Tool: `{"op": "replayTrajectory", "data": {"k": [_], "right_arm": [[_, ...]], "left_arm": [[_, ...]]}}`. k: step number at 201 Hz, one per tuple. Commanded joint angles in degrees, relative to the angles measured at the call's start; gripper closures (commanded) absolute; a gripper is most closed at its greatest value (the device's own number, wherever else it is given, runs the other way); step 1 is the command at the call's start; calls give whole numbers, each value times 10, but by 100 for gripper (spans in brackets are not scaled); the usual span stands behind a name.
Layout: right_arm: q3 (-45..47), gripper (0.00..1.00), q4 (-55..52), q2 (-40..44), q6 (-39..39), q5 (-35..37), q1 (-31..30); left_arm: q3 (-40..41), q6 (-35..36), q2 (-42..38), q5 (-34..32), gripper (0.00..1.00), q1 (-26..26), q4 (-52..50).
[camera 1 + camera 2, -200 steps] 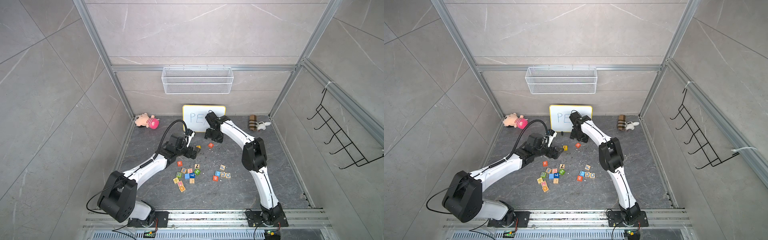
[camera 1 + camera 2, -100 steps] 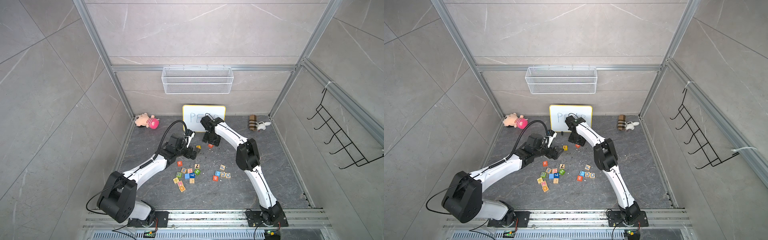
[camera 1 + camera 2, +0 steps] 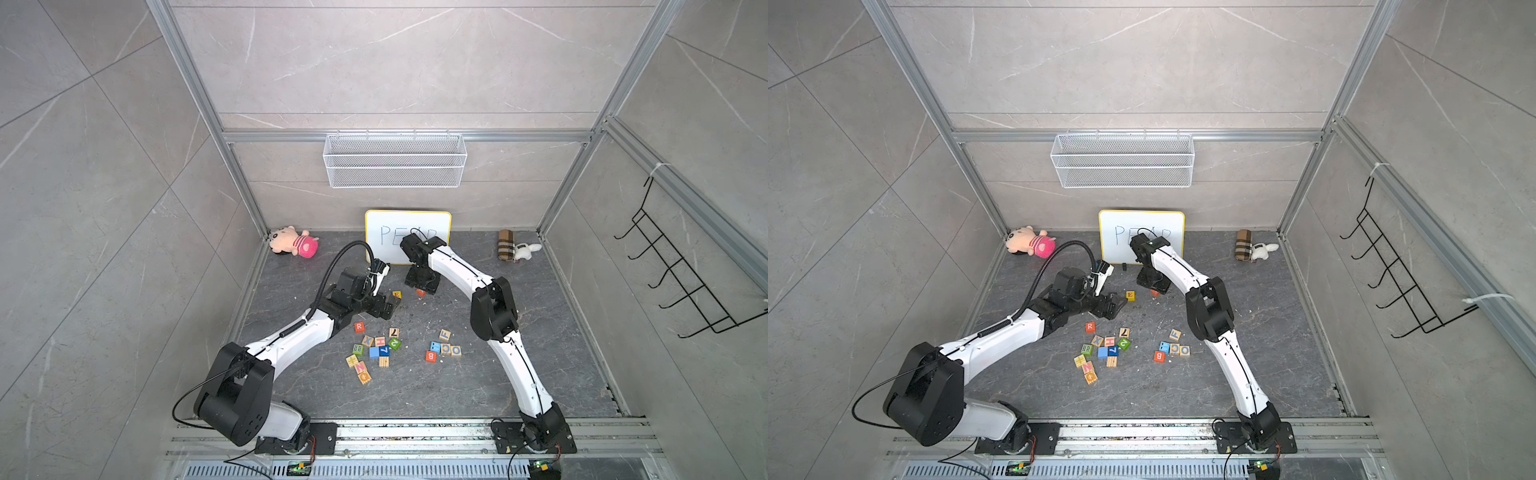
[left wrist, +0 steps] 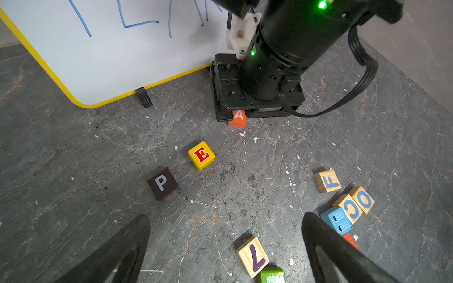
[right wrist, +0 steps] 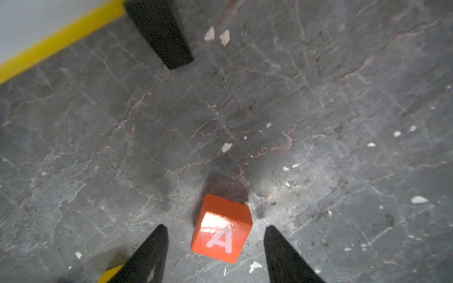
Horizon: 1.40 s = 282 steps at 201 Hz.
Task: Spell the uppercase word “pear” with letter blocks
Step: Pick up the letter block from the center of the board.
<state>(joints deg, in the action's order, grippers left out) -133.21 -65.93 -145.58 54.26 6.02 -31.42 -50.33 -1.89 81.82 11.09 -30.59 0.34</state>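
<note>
"Four letters to spell. Where does each one sit?"

"The black P block (image 4: 162,183) and the yellow E block (image 4: 201,155) lie on the bench (image 3: 415,395) in front of the whiteboard (image 4: 110,61). They are near each other but not touching. The orange-red A block (image 5: 221,230) lies beyond the E block on the same slanting line, apart from it. The orange-red R block (image 3: 359,327) is well apart from those three, at the edge of the scatter of other cubes (image 3: 376,353)."

"And your right fingers?"

"My right fingers (image 5: 152,252) point down at the A block, one on each side of it. They stand apart, with bare bench showing between each tip and the block, so neither touches it."

"The left ones?"

"My left fingers (image 4: 117,250) are spread wide and hold nothing. They hang above the bench near the P block, and in my left wrist view a wooden 7 cube (image 4: 252,257) lies in the gap between them."
</note>
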Motion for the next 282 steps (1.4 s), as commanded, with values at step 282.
{"op": "replayTrajectory", "data": {"k": [282], "right_arm": [[88, 64, 67, 61, -130, 37, -43]], "left_arm": [[13, 9, -28, -1, 0, 2, 13]]}}
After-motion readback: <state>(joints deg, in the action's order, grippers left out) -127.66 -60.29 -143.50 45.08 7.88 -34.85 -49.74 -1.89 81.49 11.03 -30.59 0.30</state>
